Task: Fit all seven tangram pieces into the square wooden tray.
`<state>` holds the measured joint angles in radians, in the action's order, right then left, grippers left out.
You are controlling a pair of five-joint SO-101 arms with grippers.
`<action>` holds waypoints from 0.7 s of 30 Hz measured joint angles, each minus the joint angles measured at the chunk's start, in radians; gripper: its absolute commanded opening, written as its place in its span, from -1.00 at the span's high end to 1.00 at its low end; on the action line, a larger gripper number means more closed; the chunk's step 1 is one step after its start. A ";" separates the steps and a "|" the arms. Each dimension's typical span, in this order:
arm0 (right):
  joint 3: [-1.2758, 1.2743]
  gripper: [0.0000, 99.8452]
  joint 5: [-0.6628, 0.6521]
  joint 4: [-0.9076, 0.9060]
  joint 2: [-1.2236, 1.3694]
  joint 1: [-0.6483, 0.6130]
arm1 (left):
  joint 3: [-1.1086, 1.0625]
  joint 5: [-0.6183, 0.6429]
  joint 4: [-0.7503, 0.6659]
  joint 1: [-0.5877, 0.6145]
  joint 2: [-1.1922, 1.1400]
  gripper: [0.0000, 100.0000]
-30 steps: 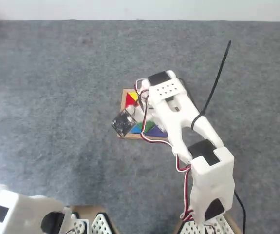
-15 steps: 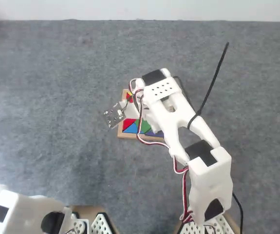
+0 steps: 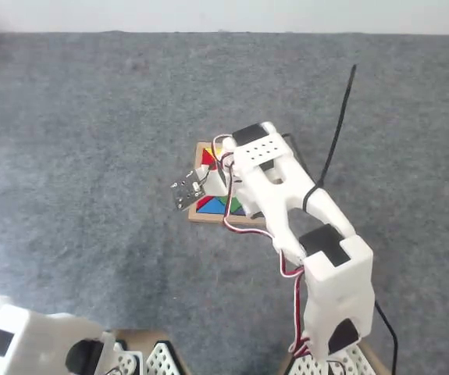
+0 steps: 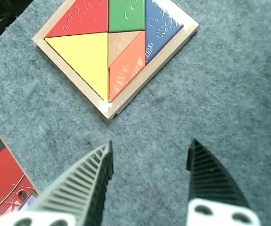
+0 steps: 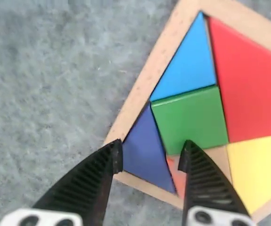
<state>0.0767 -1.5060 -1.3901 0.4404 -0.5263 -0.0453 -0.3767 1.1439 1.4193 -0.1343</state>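
The square wooden tray (image 5: pixel 154 70) lies on grey carpet and holds a light blue triangle (image 5: pixel 189 66), a red triangle (image 5: pixel 248 80), a green square (image 5: pixel 192 117), a dark blue triangle (image 5: pixel 144 150) and a yellow triangle (image 5: pixel 258 169). My right gripper (image 5: pixel 149 150) hangs open just above the dark blue piece and the green square's corner. In the high view my right arm (image 3: pixel 263 168) covers most of the tray (image 3: pixel 208 217). My left gripper (image 4: pixel 149 157) is open over bare carpet, short of the tray (image 4: pixel 71 73). Beside the orange parallelogram (image 4: pixel 128 66) is a wood-coloured triangle (image 4: pixel 121 42); piece or bare floor, I cannot tell.
Grey carpet surrounds the tray on all sides. A black cable (image 3: pixel 337 133) rises behind the right arm. The white arm bases (image 3: pixel 44 344) stand at the near edge. A red object (image 4: pixel 3 183) sits close to my left gripper.
The right arm's wrist swung a little to the left over the tray, then settled back slightly. The pieces in the tray have not moved.
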 measured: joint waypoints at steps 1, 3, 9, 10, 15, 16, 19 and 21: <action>0.000 0.59 0.000 0.000 0.000 0.000 | 0.000 0.000 0.000 0.000 0.000 0.50; 0.000 0.59 0.000 0.000 0.000 0.006 | 0.000 0.000 0.000 0.000 0.000 0.50; 0.084 0.59 0.126 -0.068 -0.017 0.009 | 0.006 0.000 0.023 -0.003 0.021 0.50; 0.112 0.59 0.172 -0.097 -0.038 0.006 | 0.015 0.000 0.049 -0.012 0.040 0.50; 0.212 0.59 0.479 -0.238 -0.213 -0.044 | 0.026 0.000 0.206 -0.107 0.242 0.50; 0.216 0.59 0.546 -0.253 -0.253 -0.046 | 0.018 0.002 0.233 -0.137 0.299 0.50; 0.213 0.71 0.750 -0.275 -0.374 -0.046 | -0.055 0.014 0.301 -0.235 0.496 0.50; 0.180 0.88 0.873 -0.275 -0.459 -0.038 | -0.150 0.017 0.330 -0.308 0.641 0.50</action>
<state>0.2562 -0.6329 -1.6648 -0.0184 -0.5646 -0.1956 -0.3598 1.4737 1.1109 0.5071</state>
